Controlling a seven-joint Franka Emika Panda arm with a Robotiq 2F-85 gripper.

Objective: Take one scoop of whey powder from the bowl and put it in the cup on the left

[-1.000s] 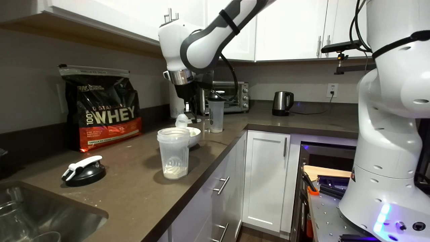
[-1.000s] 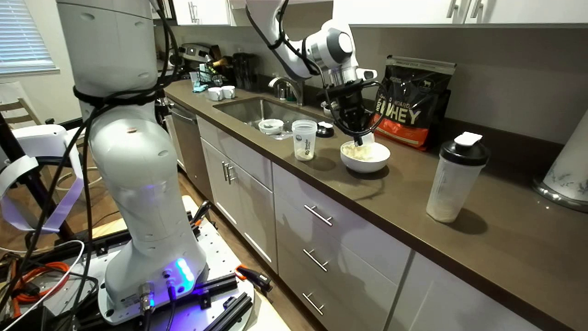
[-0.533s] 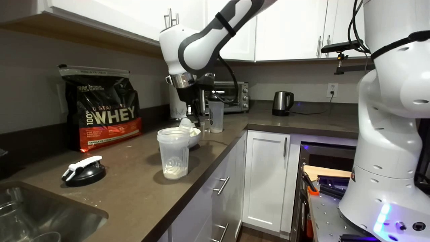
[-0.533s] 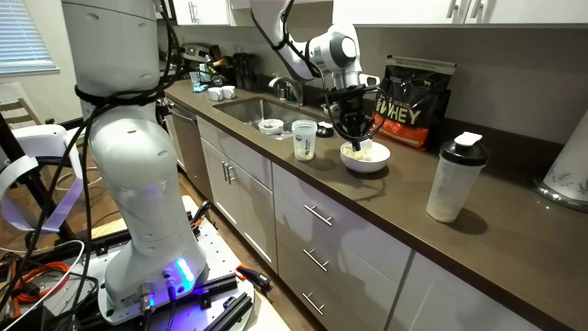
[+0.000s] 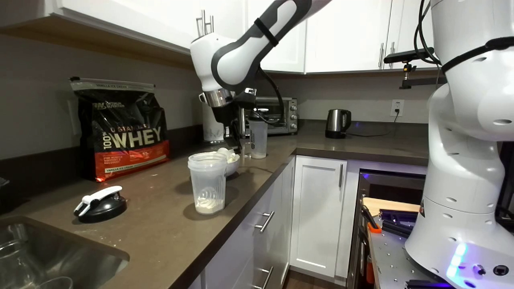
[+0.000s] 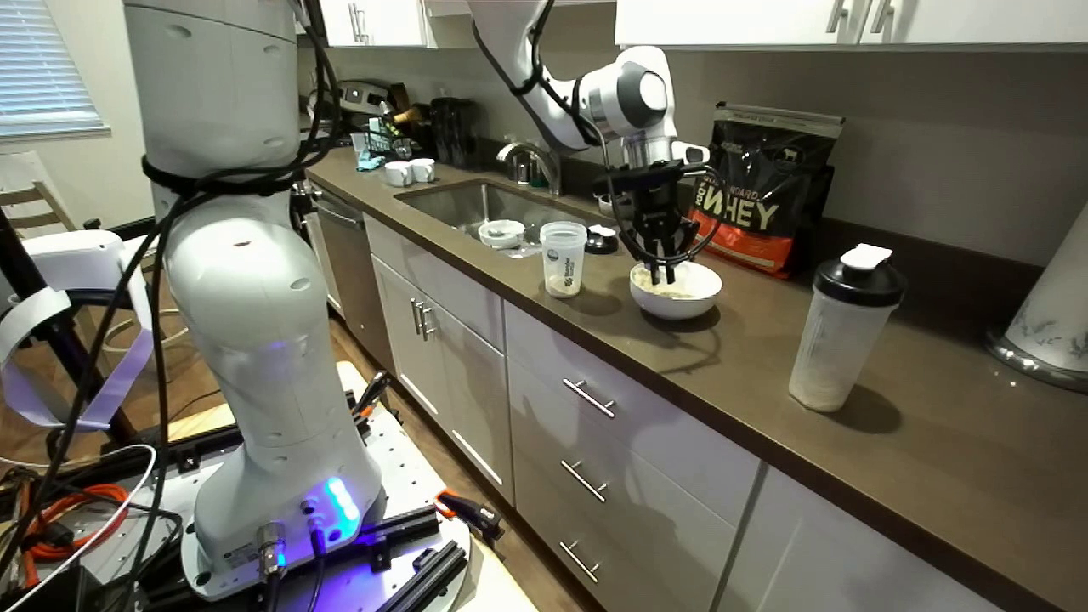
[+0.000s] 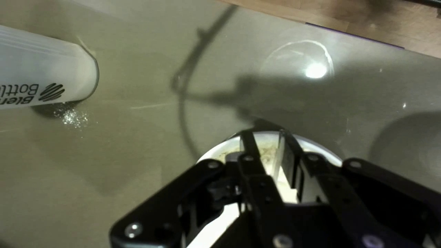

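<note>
White upper cabinets (image 6: 756,21) hang above the brown surface (image 6: 722,374) against a gray wall (image 6: 960,144); wood flooring (image 6: 531,568) lies below; slatted window blinds (image 6: 42,68) show above a wooden chair (image 6: 24,198).

Blk/slvr kettle (image 5: 337,123) nr toaster oven (image 5: 277,127)

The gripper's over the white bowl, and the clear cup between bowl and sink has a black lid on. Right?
No: that cup is uncovered, as both exterior views show; a black lid lies on the counter. The gripper is indeed over the bowl.

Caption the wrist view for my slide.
Jaws parted, the gripper hangs over a white bowl of powder, with a shaker bottle at picture left.
</note>
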